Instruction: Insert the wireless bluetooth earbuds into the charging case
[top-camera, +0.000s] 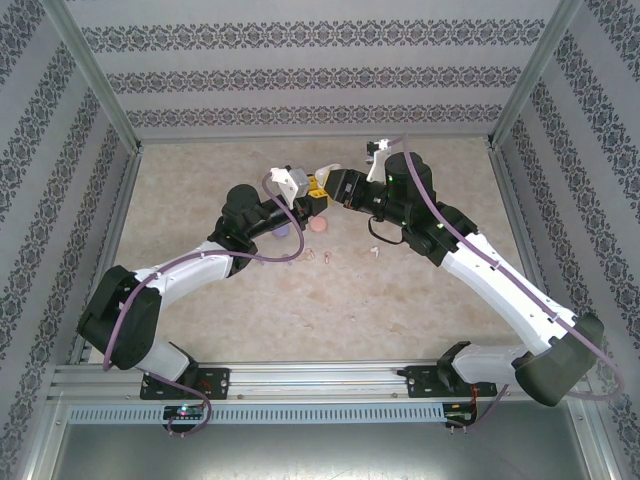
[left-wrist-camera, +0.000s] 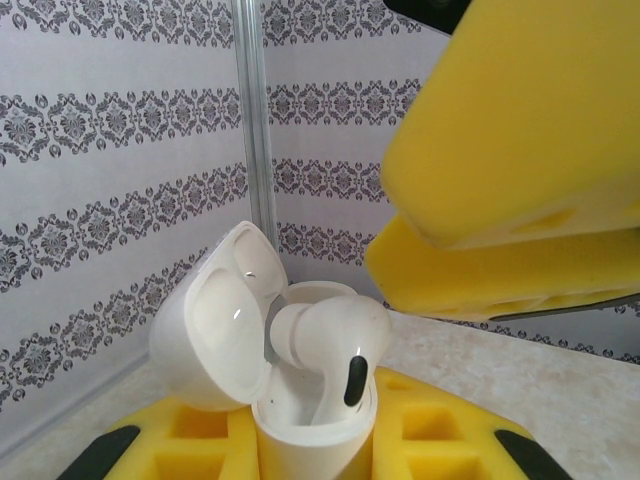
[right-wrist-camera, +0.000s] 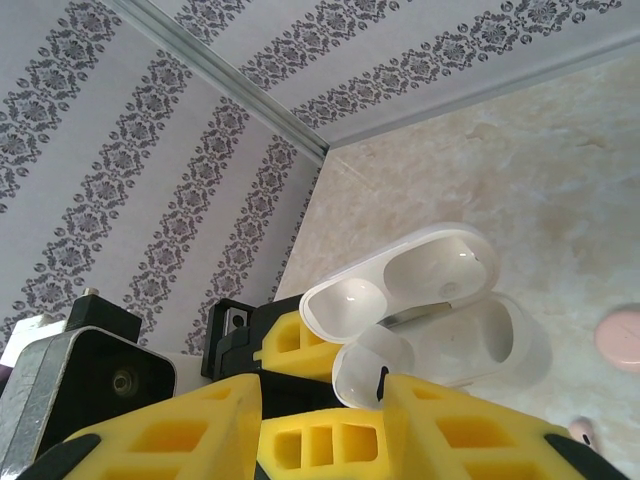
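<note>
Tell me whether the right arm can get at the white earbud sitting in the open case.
Probably yes. The left gripper holds the white charging case with its lid swung back, the white earbud stands proud of its well, and the right gripper hovers beside it, nothing between.

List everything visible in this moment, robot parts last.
white glossy plastic charging case: one, white, lid open, held off the table.
white stemmed earbud: one, white, sitting in that case.
loose stemmed earbuds: five, one white, two pinkish, two purple, on the table.
round pink case: one, pink, on the table.
purple case: one, purple, on the table, partly hidden by the left arm.
table: one, beige marbled.
patterned walls: three, grey-white, around the table.
left gripper: one, yellow-padded, shut on the charging case.
right gripper: one, yellow-padded, open, close by the earbud.
</note>
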